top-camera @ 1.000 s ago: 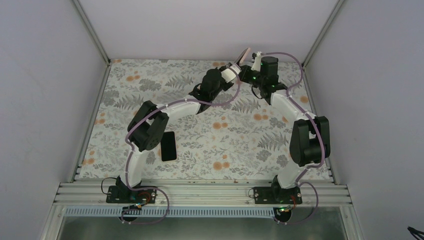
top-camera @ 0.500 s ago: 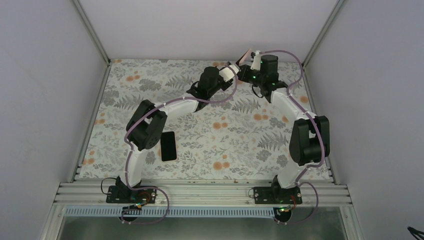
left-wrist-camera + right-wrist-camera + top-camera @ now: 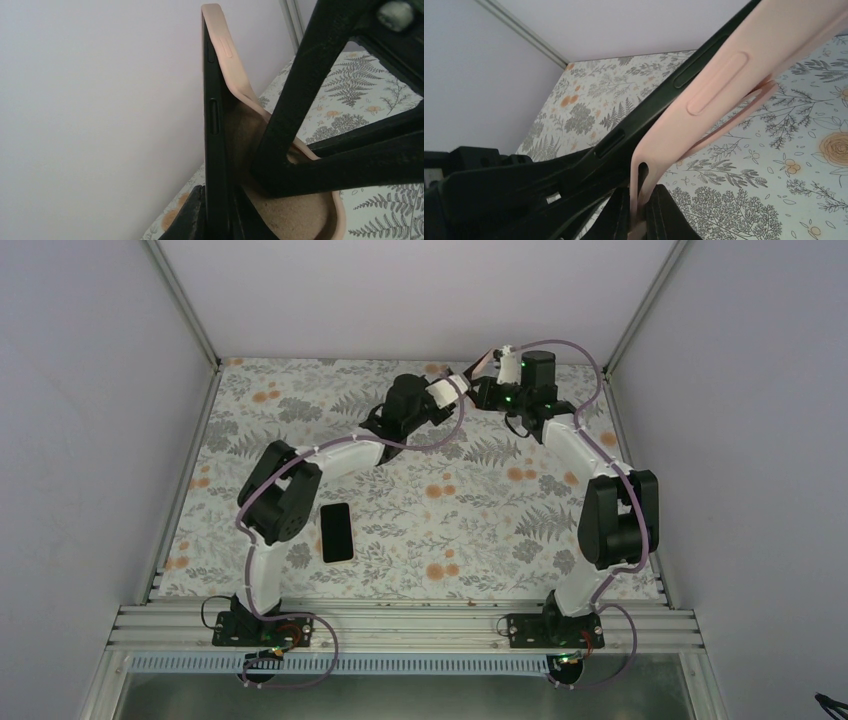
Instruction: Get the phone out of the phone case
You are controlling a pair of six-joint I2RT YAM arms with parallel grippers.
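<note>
**Item under inspection.** The phone (image 3: 214, 125) stands edge-on and upright in my left wrist view. It is black, with two side buttons showing along its rim. The phone case (image 3: 235, 75) is pale pink and meets the phone at the top corner. Lower down it bows away to the right, and its sandy lining shows in the gap. A raised button strip is moulded into the case's side.

**Location.** Phone and case are held off the desk (image 3: 450, 520), towards its far edge and right of centre, between my two arms.

**Tools.** My left tool (image 3: 217, 216) is closed on the phone's lower edge, with a finger on each side. My right tool (image 3: 638, 210) is pinched tight on the thin pink rim of the case.

**Obstructions.** The right tool's black fingers cross the left wrist view in front of the case and hide its lower right part. In the right wrist view, the left tool's frame fills the lower left corner beneath the phone.

**Surroundings.**
- A black slab (image 3: 337, 532), shaped like a phone, lies flat on the desk. It is just beside my left arm (image 3: 290, 490) and well apart from the held pair.
- The desk's cover is printed with ferns and orange flowers.
- Lilac cables (image 3: 590, 355) run along both arms.
- A green light (image 3: 507, 398) glows at the right wrist.
</note>
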